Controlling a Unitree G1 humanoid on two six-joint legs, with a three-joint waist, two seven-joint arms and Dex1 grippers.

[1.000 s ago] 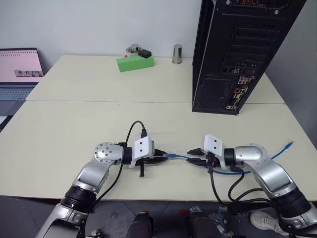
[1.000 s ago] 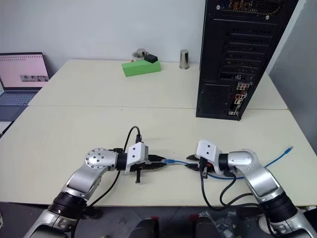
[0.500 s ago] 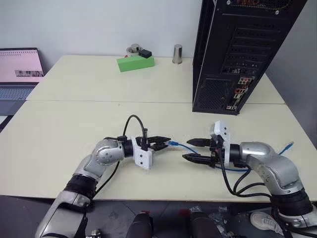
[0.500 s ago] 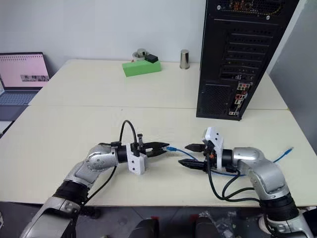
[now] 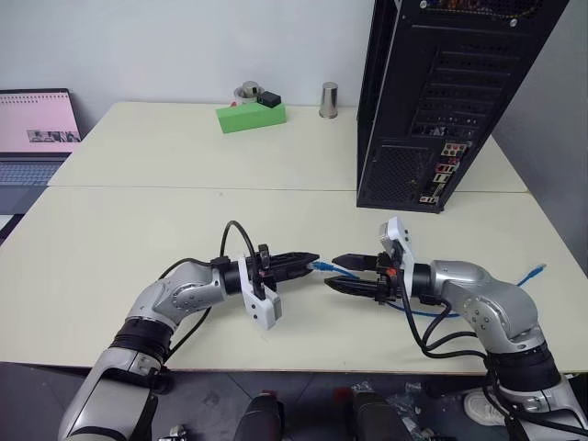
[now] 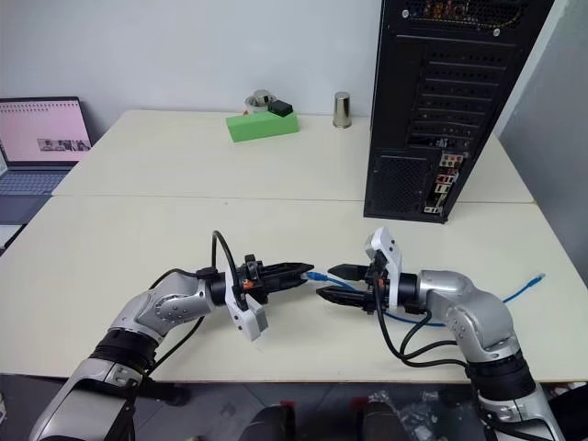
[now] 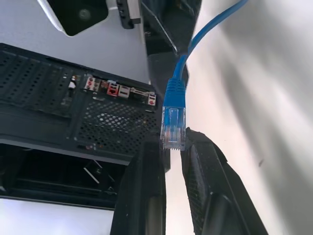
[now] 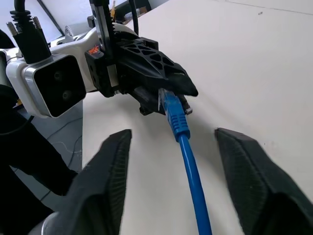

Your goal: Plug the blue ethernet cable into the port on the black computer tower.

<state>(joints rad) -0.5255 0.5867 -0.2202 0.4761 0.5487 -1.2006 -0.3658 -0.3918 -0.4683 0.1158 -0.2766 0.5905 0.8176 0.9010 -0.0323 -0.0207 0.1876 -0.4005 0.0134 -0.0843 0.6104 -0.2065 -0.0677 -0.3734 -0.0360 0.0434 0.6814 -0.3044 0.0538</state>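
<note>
Blue ethernet cable (image 5: 432, 308) is seen as a thin bright-blue cord ending in a small clear-and-blue plastic plug (image 7: 173, 122), whose blue boot merges into the cord. The plug is pinched at its tip between the two black fingers of the left gripper (image 5: 312, 261), which is clamped together on it above the near part of the cream table (image 5: 138, 230). From the plug the cord is led to the right, passing between the spread fingers of the right gripper (image 5: 335, 272), which are held apart on either side of it without touching it, as shown in the right wrist view. The two grippers are pointed at each other, tips close together. Farther right the cord is laid across the table, its other end (image 5: 537, 270) near the right edge. The black computer tower (image 5: 441, 101) is stood upright at the far right, its rear with slot covers, mesh vent and small coloured sockets (image 5: 450, 152) turned toward the near side, well apart from the plug.
</note>
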